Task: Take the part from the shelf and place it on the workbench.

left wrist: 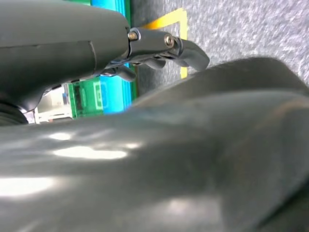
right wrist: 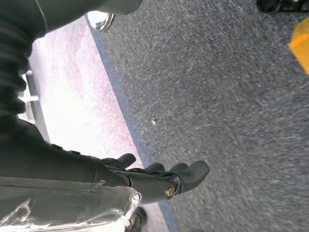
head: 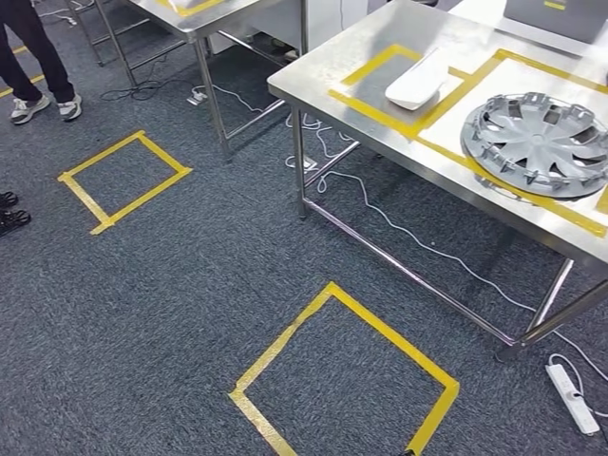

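Both the left hand point(left wrist: 160, 50) and right hand point(right wrist: 160, 176) hang empty, fingers loosely extended; the part (unidentified, shelf only partly seen) cannot be assessed for grip.

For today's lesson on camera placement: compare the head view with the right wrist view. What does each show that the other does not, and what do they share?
Head view alone: a steel workbench carrying a silver plastic wheel cover and a white moulded part, yellow tape squares on the floor, a white power strip, and a person's legs.
Right wrist view alone: the right hand, its dark fingers extended and holding nothing, beside a clear plastic-wrapped piece.
Shared: grey carpet and yellow tape.
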`<move>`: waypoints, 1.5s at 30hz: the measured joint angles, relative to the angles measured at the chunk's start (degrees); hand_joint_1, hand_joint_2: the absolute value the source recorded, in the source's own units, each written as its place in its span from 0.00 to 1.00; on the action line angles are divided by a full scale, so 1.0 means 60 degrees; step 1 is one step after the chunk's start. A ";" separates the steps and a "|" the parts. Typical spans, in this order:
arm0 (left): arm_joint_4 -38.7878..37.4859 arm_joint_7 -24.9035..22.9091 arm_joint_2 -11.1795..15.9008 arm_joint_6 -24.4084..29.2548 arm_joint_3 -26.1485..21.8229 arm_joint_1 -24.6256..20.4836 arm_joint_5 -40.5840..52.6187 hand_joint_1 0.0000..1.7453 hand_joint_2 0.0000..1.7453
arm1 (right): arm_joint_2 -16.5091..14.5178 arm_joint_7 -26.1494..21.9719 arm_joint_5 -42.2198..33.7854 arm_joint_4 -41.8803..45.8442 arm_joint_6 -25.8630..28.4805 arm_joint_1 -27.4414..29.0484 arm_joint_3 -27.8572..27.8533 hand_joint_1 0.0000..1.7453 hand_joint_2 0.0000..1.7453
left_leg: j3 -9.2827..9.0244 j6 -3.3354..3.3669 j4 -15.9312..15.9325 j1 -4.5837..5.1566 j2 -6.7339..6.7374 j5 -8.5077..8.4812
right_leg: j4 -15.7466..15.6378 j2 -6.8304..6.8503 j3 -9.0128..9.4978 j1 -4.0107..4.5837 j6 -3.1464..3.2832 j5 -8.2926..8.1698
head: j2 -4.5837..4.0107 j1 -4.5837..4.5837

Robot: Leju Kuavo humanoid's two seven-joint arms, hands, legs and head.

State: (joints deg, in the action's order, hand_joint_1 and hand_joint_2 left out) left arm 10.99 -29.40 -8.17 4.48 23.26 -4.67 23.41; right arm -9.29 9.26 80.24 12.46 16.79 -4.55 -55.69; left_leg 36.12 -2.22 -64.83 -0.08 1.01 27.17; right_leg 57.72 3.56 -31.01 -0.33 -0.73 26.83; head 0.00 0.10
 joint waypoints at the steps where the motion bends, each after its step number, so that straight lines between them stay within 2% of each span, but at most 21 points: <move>1: 0.0000 -0.0003 0.0001 0.0024 -0.0020 0.0005 -0.0039 0.00 0.00 | 0.0000 -0.0001 0.0001 0.0000 0.0000 -0.0012 0.0000 0.00 1.00 | -0.0333 0.0020 0.0632 0.0032 0.0232 -0.0212 | 0.0020 0.0085 0.0011 0.0030 -0.0038 0.0026 | 0.0000 -0.0008; 3: -0.0001 -0.0011 0.0002 0.0088 -0.0097 0.0023 -0.0102 0.00 0.00 | 0.0000 -0.0002 0.0002 0.0000 0.0001 -0.0014 0.0000 0.00 1.00 | -0.0642 0.0117 0.1302 0.0089 0.0537 -0.0329 | 0.0041 0.0250 0.0021 0.0097 -0.0122 0.0067 | -0.0001 -0.0001; 6: -0.0005 -0.0013 0.0005 0.0156 -0.0191 0.0093 -0.0159 0.00 0.00 | 0.0000 -0.0001 0.0006 0.0000 0.0004 -0.0028 0.0000 0.00 1.00 | -0.0600 0.0297 0.1383 0.0097 0.0273 -0.0334 | 0.0107 0.0440 0.0047 0.0112 -0.0258 0.0172 | -0.0002 0.0035; 8: -0.0007 -0.0013 0.0004 0.0181 -0.0226 0.0098 -0.0175 0.00 0.00 | 0.0000 -0.0002 0.0013 0.0000 0.0005 -0.0035 0.0000 0.00 1.00 | -0.0596 0.0411 0.1403 0.0058 0.0052 -0.0379 | 0.0735 0.0036 -0.0174 0.0071 -0.0354 0.0579 | -0.0001 0.0066; 10: -0.0007 -0.0014 0.0002 0.0198 -0.0258 0.0083 -0.0180 0.00 0.00 | 0.0000 -0.0002 0.0016 0.0000 0.0007 -0.0020 0.0000 0.00 1.00 | -0.0584 0.0476 0.1403 0.0047 -0.0175 -0.0400 | 0.1994 -0.0436 -0.0732 0.0048 -0.0384 0.1204 | -0.0001 0.0096; 12: -0.0007 -0.0015 0.0002 0.0207 -0.0304 0.0089 -0.0182 0.00 0.00 | 0.0000 0.0000 0.0016 0.0000 0.0005 0.0007 0.0000 0.00 1.00 | -0.0582 0.0491 0.1399 0.0049 -0.0423 -0.0410 | 0.2856 -0.0553 -0.1177 0.0048 -0.0378 0.1452 | -0.0002 0.0098; 14: -0.0008 -0.0015 0.0000 0.0211 -0.0361 0.0094 -0.0183 0.00 0.00 | 0.0000 0.0004 0.0016 0.0000 0.0004 0.0021 0.0000 0.00 1.00 | -0.0600 0.0476 0.1395 0.0041 -0.0684 -0.0419 | 0.2375 -0.0615 -0.1020 0.0032 -0.0358 0.0992 | -0.0003 0.0097; 16: -0.0008 -0.0015 -0.0001 0.0213 -0.0394 0.0076 -0.0185 0.00 0.00 | -0.0002 0.0005 0.0017 -0.0002 0.0005 0.0020 0.0000 0.00 1.00 | -0.0600 0.0410 0.1370 0.0039 -0.0936 -0.0426 | 0.1018 -0.1034 -0.0439 -0.0049 -0.0365 0.0324 | -0.0002 0.0105; 19: -0.0010 -0.0015 0.0004 0.0222 -0.0413 0.0053 -0.0189 0.00 0.00 | -0.0007 -0.0005 0.0019 -0.0007 0.0001 0.0017 0.0000 0.00 1.00 | -0.0485 0.0226 0.1350 0.0030 -0.1243 -0.0489 | 0.0176 -0.1481 -0.0084 -0.0113 -0.0315 0.0100 | -0.0004 0.0107; 21: -0.0016 -0.0015 0.0004 0.0240 -0.0419 0.0062 -0.0196 0.00 0.00 | -0.0005 0.0003 0.0023 -0.0007 0.0001 0.0011 -0.0004 0.00 1.00 | -0.0414 0.0103 0.1364 -0.0015 -0.1314 -0.0528 | 0.0157 -0.1261 -0.0084 -0.0080 -0.0180 0.0042 | -0.0004 0.0106; 23: -0.0021 -0.0034 0.0003 0.0270 -0.0423 0.0053 -0.0200 0.00 0.00 | -0.0004 0.0007 0.0031 -0.0007 0.0005 0.0003 -0.0006 0.00 1.00 | -0.0214 0.0023 0.0969 -0.0003 -0.0935 -0.0245 | 0.0100 -0.1020 -0.0076 -0.0068 -0.0044 -0.0013 | -0.0003 0.0058; 26: -0.0022 -0.0057 0.0011 0.0302 -0.0432 0.0027 -0.0201 0.00 0.00 | -0.0001 0.0008 0.0035 -0.0007 0.0009 0.0036 -0.0010 0.00 1.00 | 0.0581 -0.0045 -0.0782 0.0018 -0.0363 0.0661 | 0.0082 -0.0593 -0.0098 -0.0013 0.0046 -0.0015 | -0.0003 0.0005; 28: -0.0022 -0.0058 0.0014 0.0313 -0.0445 0.0017 -0.0201 0.00 0.00 | 0.0003 0.0015 0.0035 -0.0007 0.0003 0.0049 -0.0021 0.00 1.00 | 0.0749 -0.0050 -0.1275 0.0018 -0.0284 0.0733 | 0.0083 -0.0290 -0.0105 0.0017 0.0062 -0.0004 | -0.0004 0.0005; 31: -0.0022 -0.0065 0.0016 0.0316 -0.0470 0.0028 -0.0201 0.00 0.00 | 0.0004 0.0016 0.0033 -0.0007 -0.0036 0.0010 -0.0029 0.00 1.00 | -0.0130 0.0023 0.0198 0.0057 0.0108 -0.0050 | 0.0088 0.0048 -0.0073 0.0048 0.0036 0.0019 | -0.0003 0.0003; 34: -0.0023 -0.0069 0.0021 0.0317 -0.0477 0.0058 -0.0199 0.00 0.00 | 0.0004 0.0017 0.0031 -0.0007 -0.0061 -0.0003 -0.0037 0.00 1.00 | -0.0687 0.0182 0.1341 0.0160 0.0539 -0.0263 | 0.0122 0.0327 -0.0064 0.0124 -0.0079 0.0072 | -0.0003 -0.0007; 36: -0.0026 -0.0069 0.0027 0.0318 -0.0479 0.0111 -0.0198 0.00 0.00 | 0.0004 0.0017 0.0031 -0.0007 -0.0073 -0.0031 -0.0043 0.00 1.00 | -0.0662 0.0294 0.1397 0.0156 0.0343 -0.0277 | 0.0122 0.0473 -0.0047 0.0120 -0.0171 0.0106 | -0.0002 0.0007; 38: -0.0029 -0.0069 0.0035 0.0318 -0.0481 0.0129 -0.0198 0.00 0.00 | 0.0004 0.0016 0.0032 -0.0007 -0.0078 -0.0051 -0.0046 0.00 1.00 | -0.0668 0.0394 0.1429 0.0109 0.0129 -0.0321 | 0.0458 0.0141 -0.0164 0.0068 -0.0278 0.0351 | -0.0002 0.0035; 40: -0.0029 -0.0069 0.0033 0.0315 -0.0482 0.0106 -0.0198 0.00 0.00 | 0.0004 0.0016 0.0031 -0.0007 -0.0082 -0.0035 -0.0054 0.00 1.00 | -0.0667 0.0466 0.1440 0.0075 -0.0087 -0.0349 | 0.1553 -0.0369 -0.0653 0.0026 -0.0355 0.0917 | -0.0001 0.0080; 42: -0.0029 -0.0069 0.0034 0.0301 -0.0484 0.0104 -0.0198 0.00 0.00 | 0.0004 0.0016 0.0031 -0.0007 -0.0094 -0.0002 -0.0067 0.00 1.00 | -0.0664 0.0490 0.1437 0.0071 -0.0329 -0.0358 | 0.2701 -0.0532 -0.1225 0.0020 -0.0393 0.1330 | -0.0002 0.0101; 43: -0.0029 -0.0069 0.0038 0.0293 -0.0485 0.0109 -0.0198 0.00 0.00 | 0.0004 0.0017 0.0031 -0.0007 -0.0100 0.0011 -0.0076 0.00 1.00 | -0.0668 0.0487 0.1435 0.0068 -0.0459 -0.0361 | 0.2862 -0.0550 -0.1334 0.0016 -0.0403 0.1283 | -0.0003 0.0107; 45: -0.0029 -0.0069 0.0045 0.0278 -0.0489 0.0107 -0.0198 0.00 0.00 | 0.0004 0.0019 0.0032 -0.0007 -0.0106 0.0019 -0.0098 0.00 1.00 | -0.0688 0.0456 0.1423 0.0046 -0.0740 -0.0367 | 0.2101 -0.0639 -0.1024 -0.0016 -0.0413 0.0700 | -0.0004 0.0107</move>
State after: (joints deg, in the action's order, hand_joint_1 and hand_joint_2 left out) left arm 10.82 -29.81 -7.90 6.14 20.33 -4.02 22.23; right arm -9.27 9.37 80.43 12.41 16.15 -4.44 -56.28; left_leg 32.00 0.52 -56.29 0.20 -3.43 24.97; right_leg 70.32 -0.27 -37.15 -0.42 -3.20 31.03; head -0.02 0.74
